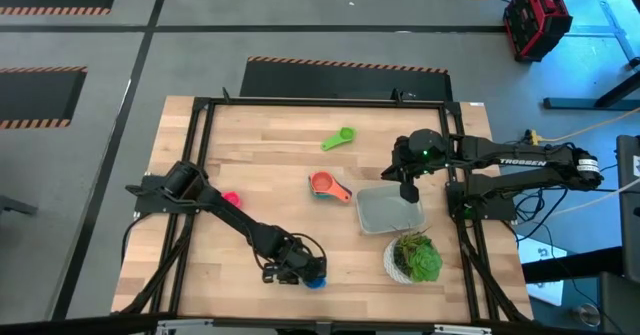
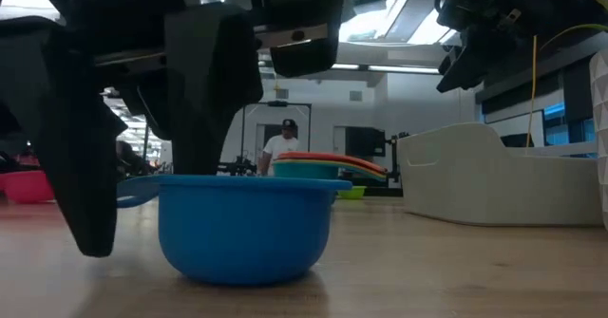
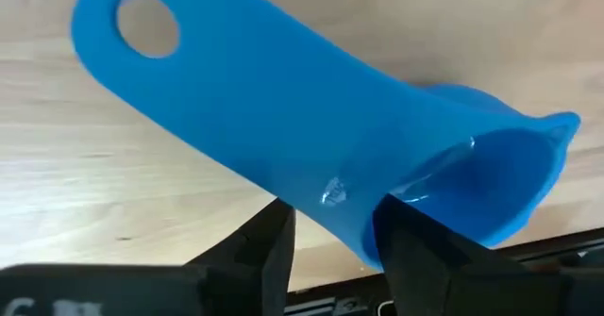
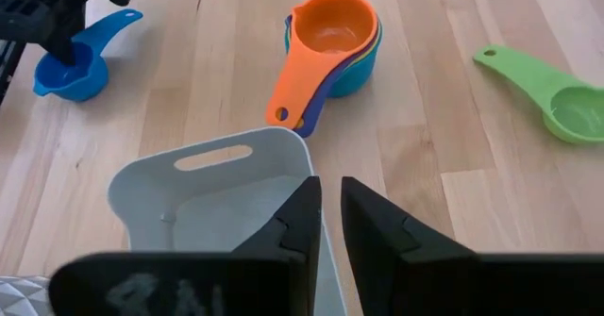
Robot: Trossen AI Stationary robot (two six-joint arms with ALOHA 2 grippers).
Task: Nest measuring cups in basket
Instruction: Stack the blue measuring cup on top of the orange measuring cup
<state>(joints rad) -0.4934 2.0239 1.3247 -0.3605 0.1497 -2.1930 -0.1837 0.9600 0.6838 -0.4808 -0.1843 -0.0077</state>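
Observation:
A blue measuring cup (image 3: pixel 311 118) sits upright on its bowl near the table's near edge (image 2: pixel 242 228). My left gripper (image 3: pixel 335 231) comes down over it, open, its fingers on either side of the bowl's wall near the handle. A nested stack with an orange cup on top (image 4: pixel 335 38) stands mid-table. A green cup (image 1: pixel 338 140) lies toward the far side, and a pink cup (image 1: pixel 231 199) sits beside the left arm. The light-gray basket (image 4: pixel 160 179) rests flat on the right. My right gripper (image 1: pixel 408 190) hovers above it, shut and holding nothing. My left gripper points down from above, its fingers (image 3: pixel 415 250) astride the blue cup's rim near the handle. I cannot tell whether they touch it. The cup stands level on the table.
A round white pot with a green plant (image 1: pixel 413 258) stands just near of the basket. A black frame rail (image 1: pixel 200 155) runs around the tabletop. Bare wood lies between the blue cup and the stack. A person stands far off in the room (image 2: pixel 282 147).

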